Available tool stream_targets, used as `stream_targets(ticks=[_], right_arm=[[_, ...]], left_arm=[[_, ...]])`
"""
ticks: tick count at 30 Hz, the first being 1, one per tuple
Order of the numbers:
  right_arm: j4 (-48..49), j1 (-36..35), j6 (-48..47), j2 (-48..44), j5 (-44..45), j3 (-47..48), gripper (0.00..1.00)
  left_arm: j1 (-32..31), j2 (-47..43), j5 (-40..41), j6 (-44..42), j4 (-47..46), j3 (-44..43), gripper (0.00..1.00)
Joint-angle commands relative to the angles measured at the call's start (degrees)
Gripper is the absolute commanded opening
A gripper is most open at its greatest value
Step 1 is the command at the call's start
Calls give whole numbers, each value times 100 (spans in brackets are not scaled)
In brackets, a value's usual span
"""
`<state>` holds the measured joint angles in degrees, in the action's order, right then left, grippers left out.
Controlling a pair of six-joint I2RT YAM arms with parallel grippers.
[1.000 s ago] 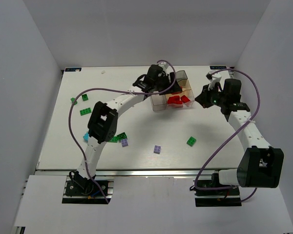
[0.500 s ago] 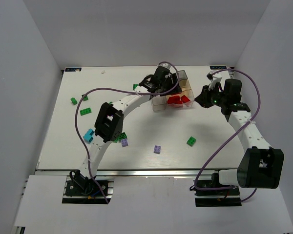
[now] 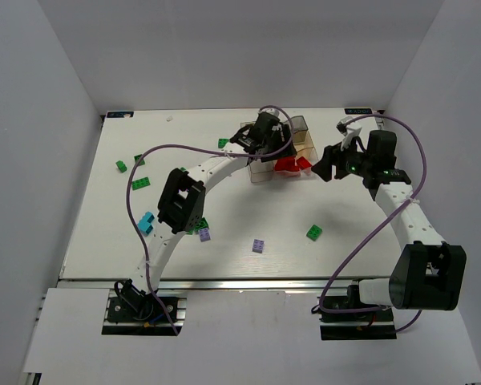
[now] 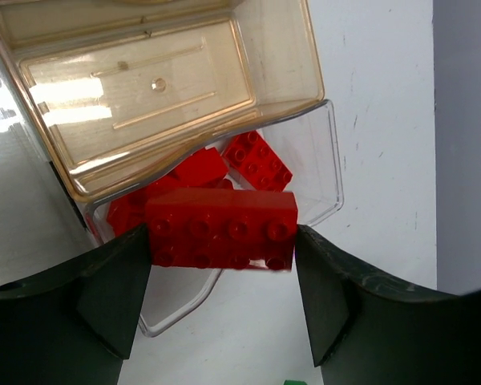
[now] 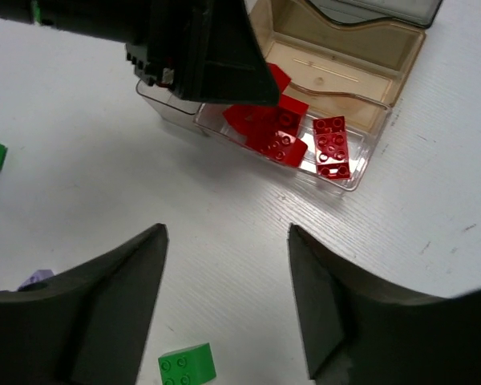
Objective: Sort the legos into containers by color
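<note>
From above, upper centre: left gripper [image 3: 272, 144] over the containers [image 3: 301, 126], right gripper [image 3: 325, 164] just right of them, loose legos [image 3: 314, 233] scattered lower in the frame. Left wrist, frame centre: fingers opening around a long red brick [image 4: 221, 228] above the compartment of red bricks [image 4: 258, 159]. Right wrist, bottom: fingers spread wide, holding nothing, green brick [image 5: 187, 365] at the bottom edge.

Long red brick [image 4: 220, 228] over clear containers [image 4: 313, 72] — red legos [image 4: 260, 159] inside
</note>
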<state>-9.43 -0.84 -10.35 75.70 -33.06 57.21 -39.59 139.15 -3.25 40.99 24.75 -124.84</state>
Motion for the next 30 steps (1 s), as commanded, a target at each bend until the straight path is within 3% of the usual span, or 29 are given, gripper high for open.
stream_targets(ticks=[1,10,13,15,16,17,20,21,22,23,24,25,26,30], right_arm=[[-85,14,-336,-38,-561,211,72],[-243,14,-398,-3,-728,361,75],[-270,14,-476,-64,-859,361,72],[-322,14,-765,-117,-1096,370,68],[-514,14,-984,-117,-1550,387,60],[-733,23,-1317,-117,-1815,474,55],[-1936,-13,-3187,5,-2853,572,42],[-2314,-21,-3758,58,-3195,607,41],[-3153,-82,-4991,111,-3259,633,44],[-3492,-126,-5534,233,-3277,668,49],[-3782,-188,-5966,295,-3260,703,54],[-4003,-293,-6501,366,-3155,747,63],[-4257,-337,-6619,479,-2971,782,65],[-4445,-698,-7042,595,-2408,660,72]], left_arm=[[-31,-371,43,-12,-199,-313,80],[-31,-319,-97,67,-129,-348,82],[21,-450,-19,49,-164,-357,78],[92,-792,87,-21,-199,-296,65],[153,-932,139,-152,-190,-235,56],[232,-1351,218,-231,-164,-138,33],[312,-2170,465,-767,-251,730,13],[390,-2782,448,-1003,-295,1037,13],[461,-3101,448,-1127,-339,1710,16],[461,-3409,474,-1198,-322,2074,25],[531,-4021,535,-1242,-296,2434,52],[593,-4341,640,-1304,-226,3160,63],[645,-4918,702,-1322,-112,3480,75],[699,-5976,1009,-1278,73,5036,83]])
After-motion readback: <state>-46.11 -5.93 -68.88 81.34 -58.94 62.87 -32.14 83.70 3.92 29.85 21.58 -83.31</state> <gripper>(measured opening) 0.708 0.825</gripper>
